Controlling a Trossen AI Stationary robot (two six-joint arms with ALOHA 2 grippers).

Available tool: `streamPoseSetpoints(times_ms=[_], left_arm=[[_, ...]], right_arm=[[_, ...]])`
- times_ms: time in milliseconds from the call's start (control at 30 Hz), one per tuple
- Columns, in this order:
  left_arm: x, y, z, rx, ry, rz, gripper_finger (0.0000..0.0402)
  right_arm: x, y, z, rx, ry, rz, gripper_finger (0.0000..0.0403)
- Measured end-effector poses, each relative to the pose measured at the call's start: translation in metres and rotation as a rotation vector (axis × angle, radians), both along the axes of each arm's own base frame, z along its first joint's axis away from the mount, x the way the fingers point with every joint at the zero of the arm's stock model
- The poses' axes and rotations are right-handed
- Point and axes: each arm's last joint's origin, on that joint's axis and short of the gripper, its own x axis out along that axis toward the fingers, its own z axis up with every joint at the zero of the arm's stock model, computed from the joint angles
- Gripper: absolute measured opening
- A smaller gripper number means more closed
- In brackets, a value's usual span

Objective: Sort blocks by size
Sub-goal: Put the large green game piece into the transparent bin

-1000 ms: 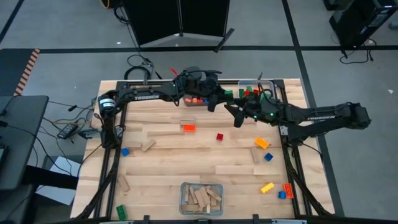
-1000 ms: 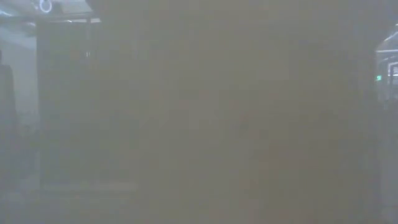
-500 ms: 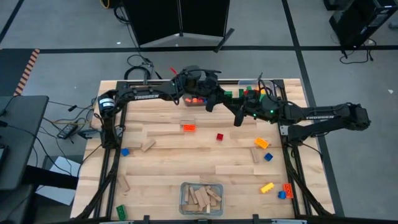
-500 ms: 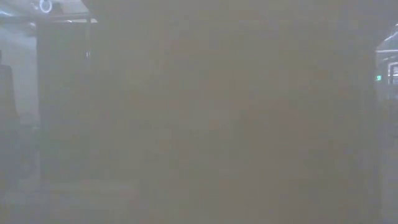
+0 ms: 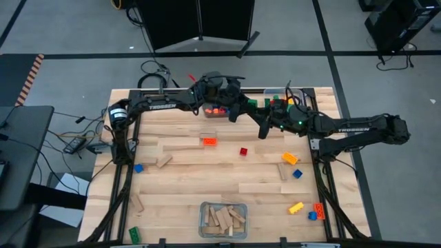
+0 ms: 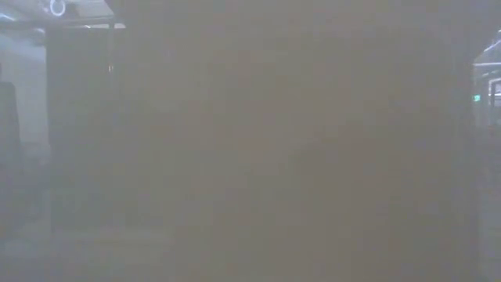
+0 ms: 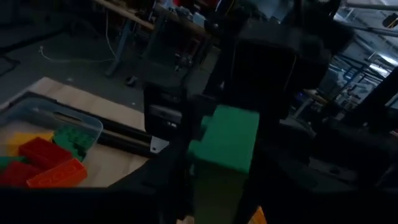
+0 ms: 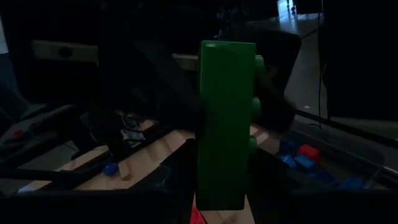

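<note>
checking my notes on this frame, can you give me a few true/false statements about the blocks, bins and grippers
1. The right gripper holds a green brick. True.
2. The bin at the table's near edge holds tan wooden blocks. True.
3. Both arms rest at the table's near edge. False: both grippers meet at the far edge, the left gripper by the bins.
4. A red brick lies inside a bin. True.

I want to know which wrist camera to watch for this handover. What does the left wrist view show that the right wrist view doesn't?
Only the left wrist view shows a clear bin holding red, orange, green and yellow bricks. Only the right wrist view shows a small blue brick on the table and a bin of blue and red bricks. Both show the green brick between dark fingers.
</note>
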Motion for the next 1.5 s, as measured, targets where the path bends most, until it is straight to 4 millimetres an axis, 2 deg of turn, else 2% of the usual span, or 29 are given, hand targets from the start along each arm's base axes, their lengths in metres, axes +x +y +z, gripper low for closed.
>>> streamPoseSetpoints(times_ms=[167, 367, 500, 700, 867, 1000, 1167, 1333, 1500], left_arm=[[-0.01, 0.02, 0.009, 0.027, -0.07, -0.008, 0.019], [-0.031, 0.05, 0.024, 0.051, -0.12, 0.037, 0.0191], [-0.046, 0.068, 0.031, 0.048, -0.126, 0.069, 0.0189], [-0.064, 0.087, 0.036, 0.136, -0.096, 0.166, 0.0177], [-0.082, 0.1, 0.037, 0.069, -0.016, 0.212, 0.0176], [-0.093, 0.104, 0.036, 0.013, 0.042, 0.232, 0.0176], [-0.096, 0.105, 0.036, 0.014, 0.056, 0.213, 0.0176], [-0.096, 0.103, 0.036, 0.004, 0.058, 0.164, 0.0176], [-0.096, 0.102, 0.032, -0.019, 0.092, 0.14, 0.0176]], right_arm=[[0.0, -0.002, 0.0, 0.011, 0.0, -0.013, 0.0117], [-0.005, -0.007, -0.001, 0.017, 0.025, -0.048, 0.0116], [-0.017, -0.018, 0.003, 0.082, 0.138, -0.239, 0.0116], [-0.038, -0.043, 0.005, 0.231, 0.412, -0.518, 0.0115], [-0.058, -0.072, -0.016, 0.45, 0.573, -0.747, 0.0115], [-0.067, -0.093, -0.034, 0.567, 0.697, -0.831, 0.0115], [-0.072, -0.117, -0.054, 0.672, 0.785, -0.877, 0.0115], [-0.076, -0.13, -0.07, 0.735, 0.869, -0.913, 0.0126], [-0.078, -0.135, -0.076, 0.738, 0.927, -0.905, 0.0151]])
